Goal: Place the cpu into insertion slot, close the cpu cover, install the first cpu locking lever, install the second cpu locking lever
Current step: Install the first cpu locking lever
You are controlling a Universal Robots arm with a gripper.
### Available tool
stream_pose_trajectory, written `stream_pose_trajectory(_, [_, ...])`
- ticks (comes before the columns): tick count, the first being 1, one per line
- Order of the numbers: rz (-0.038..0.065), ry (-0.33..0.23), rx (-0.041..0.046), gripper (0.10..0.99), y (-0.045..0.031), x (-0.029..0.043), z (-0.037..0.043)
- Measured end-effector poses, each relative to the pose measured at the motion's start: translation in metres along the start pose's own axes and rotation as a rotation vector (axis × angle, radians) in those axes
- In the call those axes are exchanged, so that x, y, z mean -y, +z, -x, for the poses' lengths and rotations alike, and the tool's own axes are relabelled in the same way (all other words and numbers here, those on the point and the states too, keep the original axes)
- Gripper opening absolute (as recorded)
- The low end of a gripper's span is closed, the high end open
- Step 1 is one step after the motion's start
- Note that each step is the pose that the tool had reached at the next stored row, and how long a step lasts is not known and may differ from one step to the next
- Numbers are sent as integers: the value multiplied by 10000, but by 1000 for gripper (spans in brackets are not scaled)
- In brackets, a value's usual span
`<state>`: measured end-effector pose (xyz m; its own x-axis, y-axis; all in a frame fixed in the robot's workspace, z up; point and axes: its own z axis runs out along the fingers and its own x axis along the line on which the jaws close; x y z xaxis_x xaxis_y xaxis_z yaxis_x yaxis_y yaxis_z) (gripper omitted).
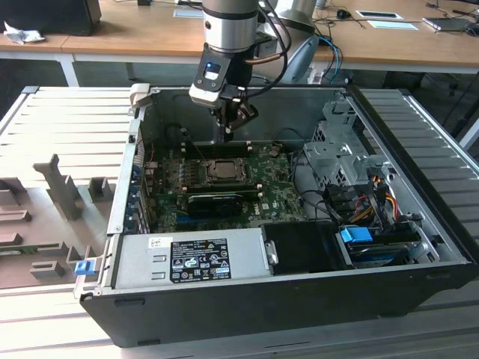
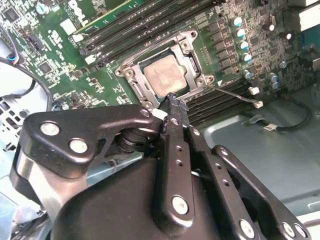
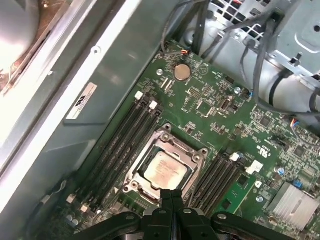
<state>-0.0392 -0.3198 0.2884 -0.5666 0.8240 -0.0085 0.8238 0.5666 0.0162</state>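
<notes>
The cpu [image 3: 167, 170] lies flat in the slot [image 3: 131, 186], with the cover [image 3: 176, 145] down around it (its silver face shows through the window). The gripper [image 3: 172, 194] hangs just above the socket's edge, fingers pressed together and holding nothing. Memory slots [image 3: 125, 140] flank it on the motherboard [image 3: 210, 105], inside the open case [image 1: 262, 307].

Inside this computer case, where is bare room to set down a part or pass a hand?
Free: the bare case floor beside the memory slots, and the ribbed table outside the case. Crowded: around the cpu, where the tool hangs.
</notes>
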Motion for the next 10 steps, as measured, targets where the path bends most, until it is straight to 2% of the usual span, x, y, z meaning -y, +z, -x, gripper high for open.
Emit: stream_pose_trajectory(10, [7, -827, -13, 106, 0, 0, 0])
